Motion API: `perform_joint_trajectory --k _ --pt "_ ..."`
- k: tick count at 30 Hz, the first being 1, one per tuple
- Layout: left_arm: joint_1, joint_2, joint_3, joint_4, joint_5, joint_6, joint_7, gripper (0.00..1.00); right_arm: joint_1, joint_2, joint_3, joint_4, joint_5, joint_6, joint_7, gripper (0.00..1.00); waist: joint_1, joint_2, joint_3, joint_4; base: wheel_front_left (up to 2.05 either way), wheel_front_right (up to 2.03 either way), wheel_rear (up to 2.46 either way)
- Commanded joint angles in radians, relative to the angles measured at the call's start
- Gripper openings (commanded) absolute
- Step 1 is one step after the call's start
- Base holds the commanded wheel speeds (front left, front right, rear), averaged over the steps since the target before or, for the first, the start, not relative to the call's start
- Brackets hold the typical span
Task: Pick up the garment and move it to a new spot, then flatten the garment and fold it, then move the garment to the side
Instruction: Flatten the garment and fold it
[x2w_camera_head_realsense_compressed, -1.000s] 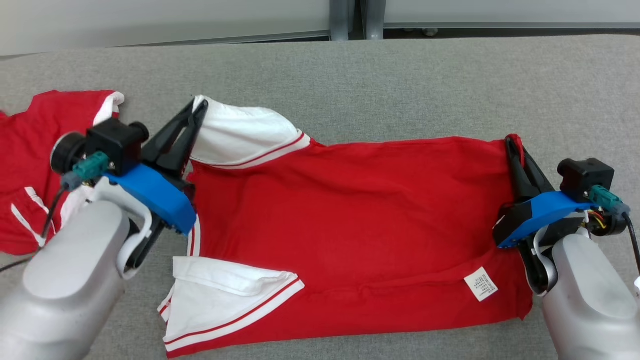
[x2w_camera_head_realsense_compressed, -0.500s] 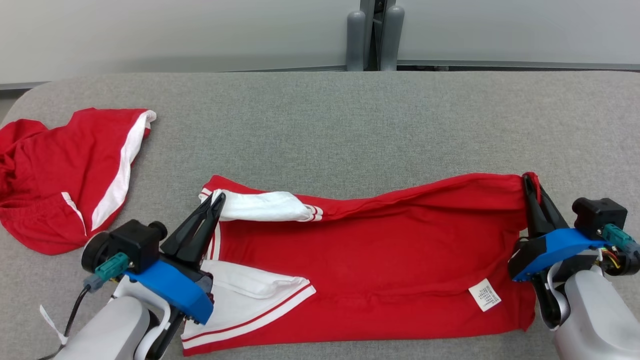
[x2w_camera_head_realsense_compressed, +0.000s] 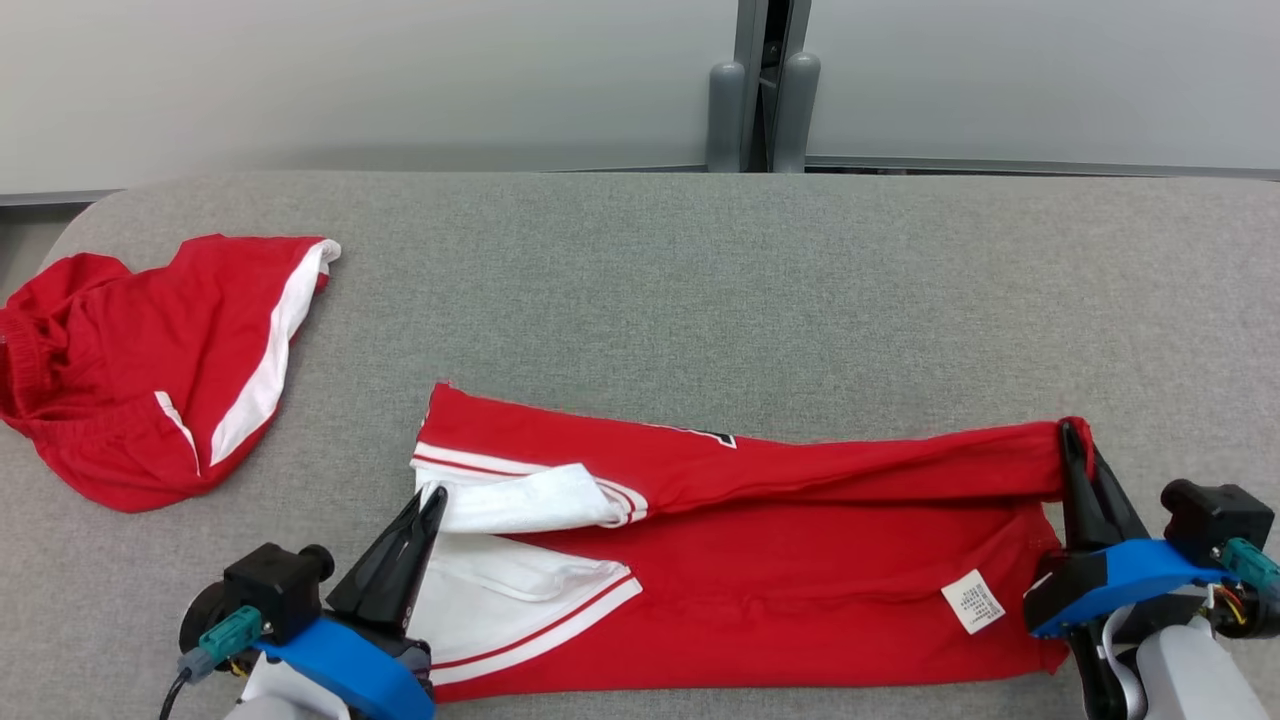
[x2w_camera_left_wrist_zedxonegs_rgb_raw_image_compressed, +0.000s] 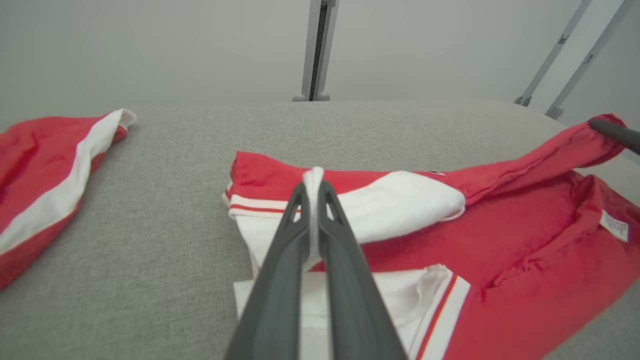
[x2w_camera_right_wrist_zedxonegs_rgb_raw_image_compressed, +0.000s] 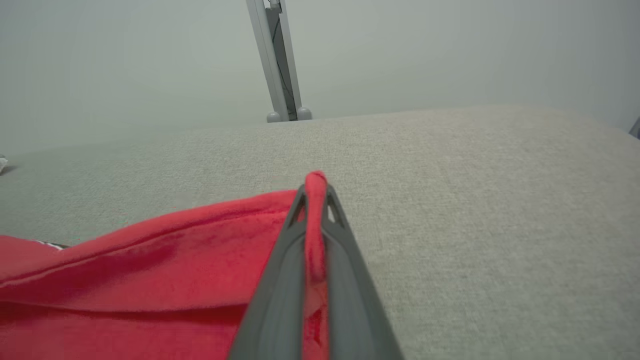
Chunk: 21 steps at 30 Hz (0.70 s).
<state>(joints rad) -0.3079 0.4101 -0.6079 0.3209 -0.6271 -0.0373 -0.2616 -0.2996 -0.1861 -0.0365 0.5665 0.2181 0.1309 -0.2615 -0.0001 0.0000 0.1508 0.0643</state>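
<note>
My left tool (x2w_camera_head_realsense_compressed: 432, 497) is pinching the white sleeve (x2w_camera_head_realsense_compressed: 520, 500) of the red garment (x2w_camera_head_realsense_compressed: 800, 560) at 7 o'clock in the head view, and my right tool (x2w_camera_head_realsense_compressed: 1070, 432) is clamped on its red edge at 4 o'clock. The garment lies partly folded along the near side of the grey table (x2w_camera_head_realsense_compressed: 700, 280). A second red piece (x2w_camera_head_realsense_compressed: 150, 370) sits well apart at 9 o'clock.

Red shirt (x2w_camera_head_realsense_compressed: 800, 560), white sleeves (x2w_camera_head_realsense_compressed: 520, 500) with red stripes. Lies crosswise near front edge of grey table (x2w_camera_head_realsense_compressed: 700, 300), sleeves at left end, hem at right. Far long edge raised at both corners, doubled over toward near half. White label (x2w_camera_head_realsense_compressed: 973, 601) by hem, facing up.
</note>
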Motion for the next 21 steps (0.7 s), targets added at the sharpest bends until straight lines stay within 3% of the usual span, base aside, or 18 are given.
perform_joint_trajectory --k 1,5,6,7,8,9,17,21 --pt "0.019 -0.006 0.017 0.005 0.005 -0.006 -0.005 0.0 0.025 0.006 -0.004 -0.016 0.006 0.0 -0.005 0.0 0.0001 0.0 -0.003 0.0 0.0 0.0 0.0" --pt "0.062 -0.034 0.05 0.023 0.02 -0.019 -0.005 0.0 0.074 0.023 -0.012 -0.061 0.012 0.0 -0.005 0.0 0.0001 0.0 -0.007 0.0 0.0 0.0 0.0" --pt "0.07 -0.042 0.059 0.028 0.023 -0.018 -0.005 0.0 0.085 0.026 -0.015 -0.069 0.014 0.0 -0.005 0.09 0.0001 0.0 -0.009 -0.001 0.0 0.0 0.0" --pt "0.079 -0.052 0.074 0.032 0.024 -0.018 -0.005 0.0 0.096 0.028 -0.019 -0.077 0.015 0.0 -0.005 0.5 0.0001 0.0 -0.01 -0.002 0.0 0.0 0.0" --pt "0.088 -0.059 0.085 0.036 0.032 -0.019 -0.005 0.46 0.105 0.031 -0.027 -0.088 0.018 0.0 -0.005 1.0 0.0001 0.0 -0.011 -0.002 0.0 0.0 0.0" --pt "0.094 -0.067 0.1 0.037 0.037 -0.019 -0.005 1.0 0.113 0.034 -0.034 -0.096 0.018 0.0 -0.005 1.0 0.0001 0.0 -0.012 -0.003 0.0 0.0 0.0" --pt "0.148 -0.13 0.266 -0.021 0.144 -0.007 -0.005 1.0 0.168 0.051 -0.068 -0.227 0.009 0.0 -0.003 1.0 0.0001 0.0 -0.015 -0.013 0.0 0.0 0.0" --pt "0.18 -0.176 0.376 -0.089 0.237 0.002 -0.004 1.0 0.169 0.052 -0.074 -0.232 -0.002 0.0 -0.003 1.0 0.0001 0.0 -0.014 -0.018 0.0 0.0 0.0"
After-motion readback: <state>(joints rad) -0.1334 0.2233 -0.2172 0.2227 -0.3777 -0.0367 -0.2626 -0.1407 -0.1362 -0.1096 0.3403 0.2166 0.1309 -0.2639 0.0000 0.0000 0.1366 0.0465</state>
